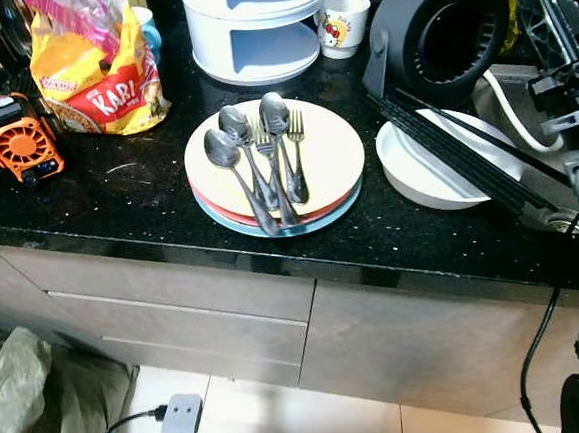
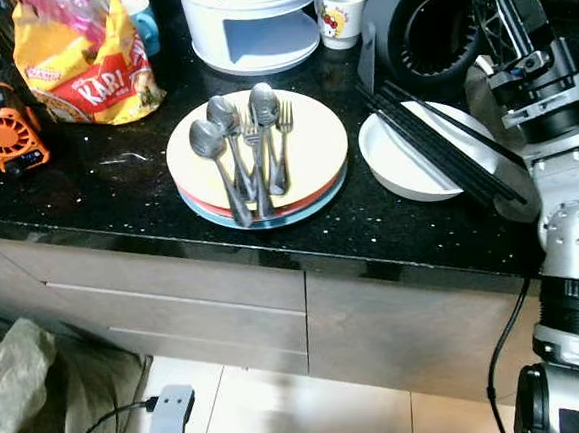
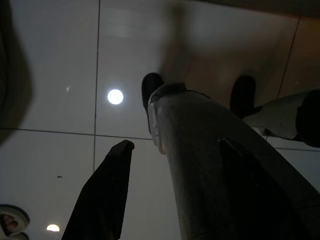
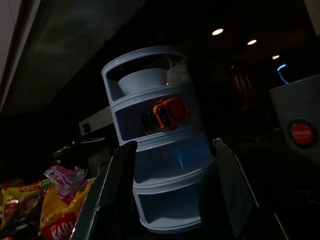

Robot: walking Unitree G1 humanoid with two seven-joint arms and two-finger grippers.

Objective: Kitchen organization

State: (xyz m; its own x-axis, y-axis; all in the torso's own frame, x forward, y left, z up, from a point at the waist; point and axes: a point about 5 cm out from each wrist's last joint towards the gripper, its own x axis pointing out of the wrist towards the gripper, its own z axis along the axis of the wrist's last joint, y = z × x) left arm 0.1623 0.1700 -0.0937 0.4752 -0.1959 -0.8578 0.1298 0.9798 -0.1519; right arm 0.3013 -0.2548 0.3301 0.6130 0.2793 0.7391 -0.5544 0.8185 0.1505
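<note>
Right pincer (image 2: 466, 167) raised spread to right of white bowl (image 2: 406, 172), gripping nothing. Left pincer (image 3: 170, 200) hanging spread, idle. Advising: staying high while approaching cutlery (image 1: 265, 158) on stacked plates (image 1: 330, 158), tabletop (image 1: 116, 180) cluttered.

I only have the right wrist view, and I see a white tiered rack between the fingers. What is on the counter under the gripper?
Observer: The right gripper has its long fingers raised to the right of a white bowl near the counter's front edge.
Operator: Any cutlery nearby?
Observer: Yes, three spoons and two forks lie on a stack of plates, to the robot's left of the bowl.
Operator: What else sits by the rack?
Observer: A small white cup with a red cartoon print stands just to the right of the rack.
</note>
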